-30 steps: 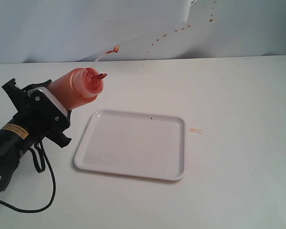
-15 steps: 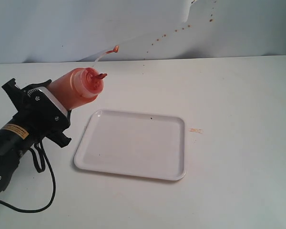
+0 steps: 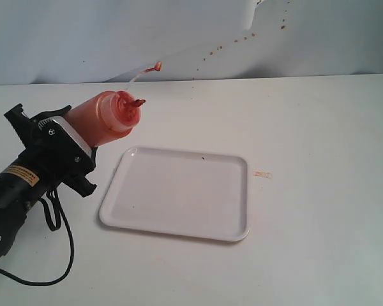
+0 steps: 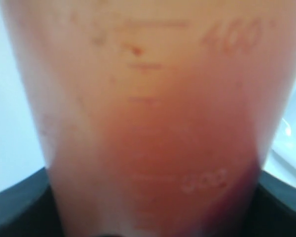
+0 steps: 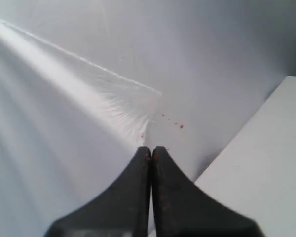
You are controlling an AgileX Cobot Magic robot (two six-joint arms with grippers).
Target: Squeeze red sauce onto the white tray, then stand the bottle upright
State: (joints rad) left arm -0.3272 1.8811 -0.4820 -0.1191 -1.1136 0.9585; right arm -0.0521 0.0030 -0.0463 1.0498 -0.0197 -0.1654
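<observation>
My left pincer (image 3: pixel 69 135) is clamped round the lower body of the bottle (image 3: pixel 105 115), which is tilted above the tabletop (image 3: pixel 319 127) just beside the white tray (image 3: pixel 179 210). No red sauce shows on the tray. I judge the bottle soft, part-full and slippery, so a mid-body hold suits squeezing. My right pincer (image 5: pixel 151 154) is closed on nothing.

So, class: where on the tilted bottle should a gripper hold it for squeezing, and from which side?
Across the lower body of the bottle, from its base end, as the left gripper does: the round wall should give there, and the nozzle is free.
</observation>
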